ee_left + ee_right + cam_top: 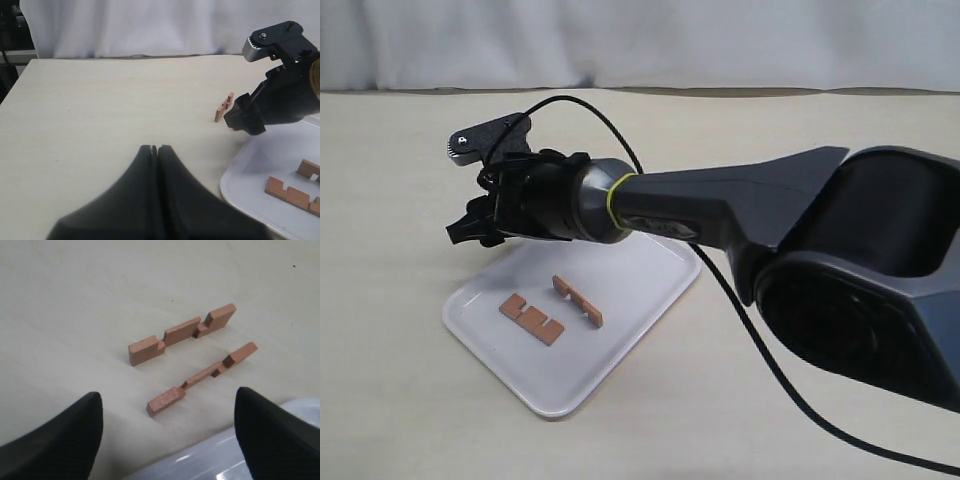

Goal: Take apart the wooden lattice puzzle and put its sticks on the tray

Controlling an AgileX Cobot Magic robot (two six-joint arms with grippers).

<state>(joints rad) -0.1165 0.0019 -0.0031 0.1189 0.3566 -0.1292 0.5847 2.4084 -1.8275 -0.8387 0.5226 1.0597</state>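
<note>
While the left gripper (156, 150) has its fingers pressed together with nothing between them, the right gripper (453, 190), left of centre in the exterior view, hangs wide open and empty above the table (400, 150). Two loose sticks (182, 335) lie side by side, not touching, on bare table under it, near the tray rim. Lower centre: tray (640, 290) carries two other sticks (531, 319), close together.
</note>
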